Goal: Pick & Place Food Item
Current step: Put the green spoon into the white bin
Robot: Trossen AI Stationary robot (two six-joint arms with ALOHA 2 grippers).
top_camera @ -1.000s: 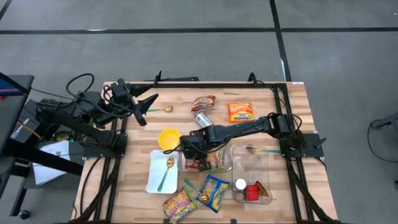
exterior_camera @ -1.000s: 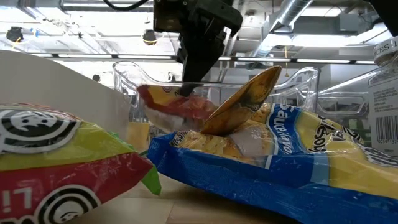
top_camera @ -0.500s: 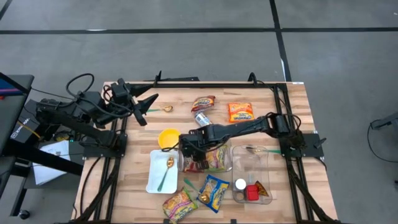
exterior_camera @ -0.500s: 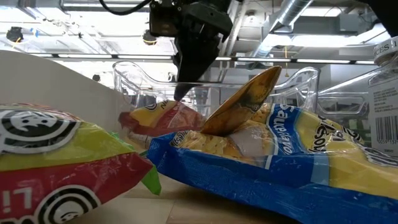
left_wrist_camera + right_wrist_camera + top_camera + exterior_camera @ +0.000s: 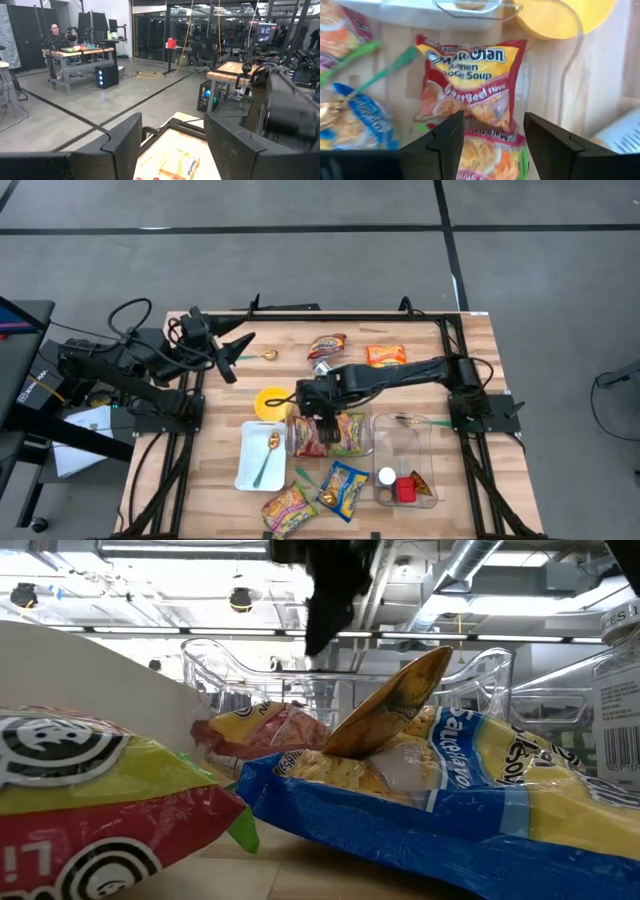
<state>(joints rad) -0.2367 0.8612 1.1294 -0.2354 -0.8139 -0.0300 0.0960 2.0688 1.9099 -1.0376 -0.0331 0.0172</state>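
Observation:
A red-and-yellow ramen packet (image 5: 470, 85) lies flat in the clear container (image 5: 296, 446) at mid-table, beside a green-and-yellow packet (image 5: 349, 433). In the low view the red packet (image 5: 268, 726) rests on the floor of the container (image 5: 215, 665). My right gripper (image 5: 492, 142) hangs open above it, pointing steeply down, with nothing between its fingers; it also shows from above (image 5: 318, 398) and at the low view's top (image 5: 335, 595). My left gripper (image 5: 236, 350) waits open and level over the table's far left corner, its fingers apart (image 5: 172, 145).
A yellow bowl (image 5: 271, 402) sits next to the container, a white plate (image 5: 250, 470) with a spoon in front. A second clear container (image 5: 405, 435) holds small items. Packets lie at the near edge (image 5: 289, 508), (image 5: 343, 488) and the far side (image 5: 386, 357), (image 5: 327, 345).
My right gripper has opened and let go of the red ramen packet, which has dropped flat onto the clear container's floor. The gripper has then risen clear of the container and drawn back a little toward the table's far edge.

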